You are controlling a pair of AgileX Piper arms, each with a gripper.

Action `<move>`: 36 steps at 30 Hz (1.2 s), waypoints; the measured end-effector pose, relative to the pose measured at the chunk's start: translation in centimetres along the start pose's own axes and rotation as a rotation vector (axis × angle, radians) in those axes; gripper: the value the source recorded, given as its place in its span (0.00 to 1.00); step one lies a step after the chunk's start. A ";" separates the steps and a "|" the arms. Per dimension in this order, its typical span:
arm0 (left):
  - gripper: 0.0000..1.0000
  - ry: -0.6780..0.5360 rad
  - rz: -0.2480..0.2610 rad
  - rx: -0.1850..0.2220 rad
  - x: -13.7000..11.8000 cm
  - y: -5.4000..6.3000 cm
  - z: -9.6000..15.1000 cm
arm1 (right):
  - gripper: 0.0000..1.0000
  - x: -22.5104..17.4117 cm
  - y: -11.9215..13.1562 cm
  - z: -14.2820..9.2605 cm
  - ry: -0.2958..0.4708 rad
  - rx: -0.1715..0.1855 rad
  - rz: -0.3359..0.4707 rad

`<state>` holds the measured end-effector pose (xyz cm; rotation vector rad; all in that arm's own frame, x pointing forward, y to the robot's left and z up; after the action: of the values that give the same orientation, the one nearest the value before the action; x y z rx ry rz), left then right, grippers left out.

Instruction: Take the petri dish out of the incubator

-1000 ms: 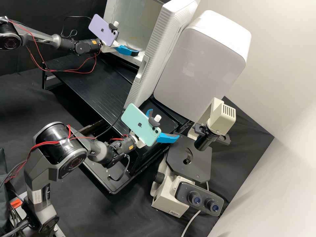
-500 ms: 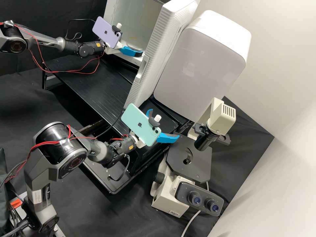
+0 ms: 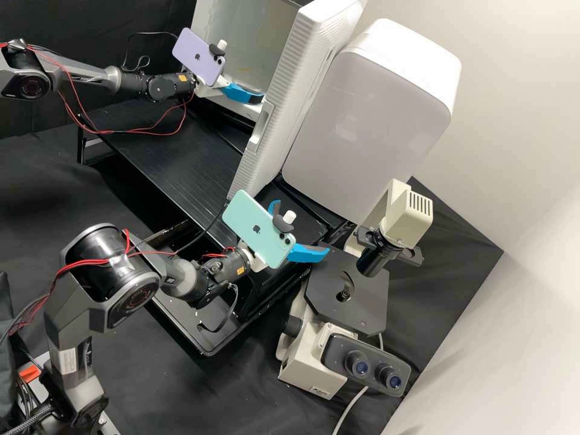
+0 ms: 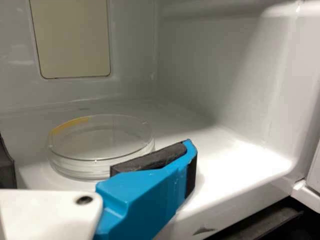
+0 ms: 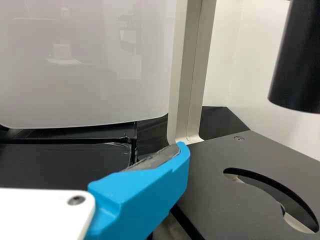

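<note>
One clear round plastic petri dish point(image 4: 100, 142) sits inside the white incubator point(image 4: 230, 70), near its floor's front edge; left gripper point(image 3: 243, 94), jaws spread, hovers just short of it; grasp and withdrawal remain

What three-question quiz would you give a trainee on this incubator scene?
1. True or false: the dish lies outside the incubator.
2. Fill in: the right pincer is beside the ____.
3. Which one is at the incubator's open mouth, next to the dish? A. left pincer B. right pincer

Key: 1 false, the dish lies on the incubator's floor; 2 microscope; 3 A.
</note>
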<state>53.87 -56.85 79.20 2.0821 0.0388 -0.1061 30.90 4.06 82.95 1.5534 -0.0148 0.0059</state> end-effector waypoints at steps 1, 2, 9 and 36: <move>1.00 0.001 -0.003 0.001 0.1 -0.1 0.0 | 1.00 0.0 0.0 0.0 0.000 0.000 0.000; 1.00 0.001 -0.003 0.003 0.2 -0.1 0.1 | 1.00 0.0 0.0 0.0 0.000 0.000 0.000; 1.00 0.015 -0.006 0.006 0.5 0.0 0.5 | 1.00 0.0 0.0 0.0 0.000 0.000 0.000; 1.00 0.048 -0.026 0.024 1.4 0.4 0.9 | 1.00 0.0 0.0 0.0 0.000 0.000 0.000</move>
<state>55.23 -57.90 78.99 2.1088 0.0944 -0.0726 30.90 4.06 82.95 1.5534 -0.0148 0.0059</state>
